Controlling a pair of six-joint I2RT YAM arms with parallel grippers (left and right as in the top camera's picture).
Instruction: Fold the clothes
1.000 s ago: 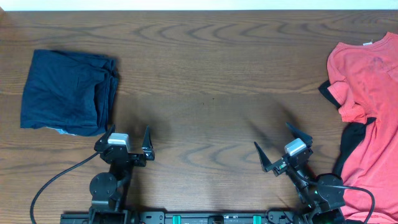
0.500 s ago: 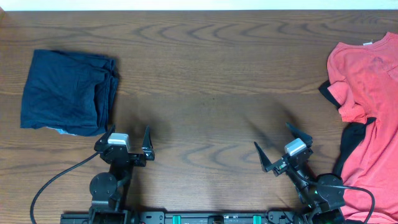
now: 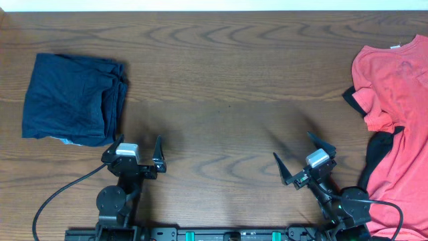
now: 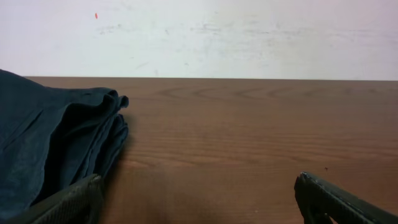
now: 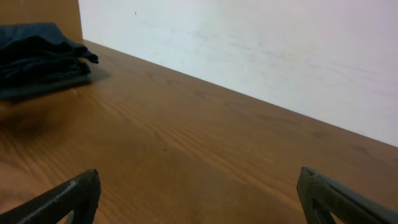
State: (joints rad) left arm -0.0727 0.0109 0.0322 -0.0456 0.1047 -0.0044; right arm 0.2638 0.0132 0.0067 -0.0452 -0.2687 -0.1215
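1. Now both arms hover at the near edge of the table [image 3: 227, 80]; the left gripper [image 3: 139, 144] and right gripper [image 3: 292, 146] each gape wide, holding nothing.
2. A folded navy garment [image 3: 70, 99] lies ahead-left of the left gripper, apparently finished and set aside.
3. A red T-shirt [image 3: 394, 127] sprawls unfolded over a black garment [image 3: 378, 150], just right of the right gripper, likely next for folding.

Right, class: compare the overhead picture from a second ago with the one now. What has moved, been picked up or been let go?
Nothing visibly changed. The left gripper and right gripper stay open and empty in the same spots. The folded navy garment still lies at the left, and the coral-red T-shirt still lies over the black garment at the right edge.
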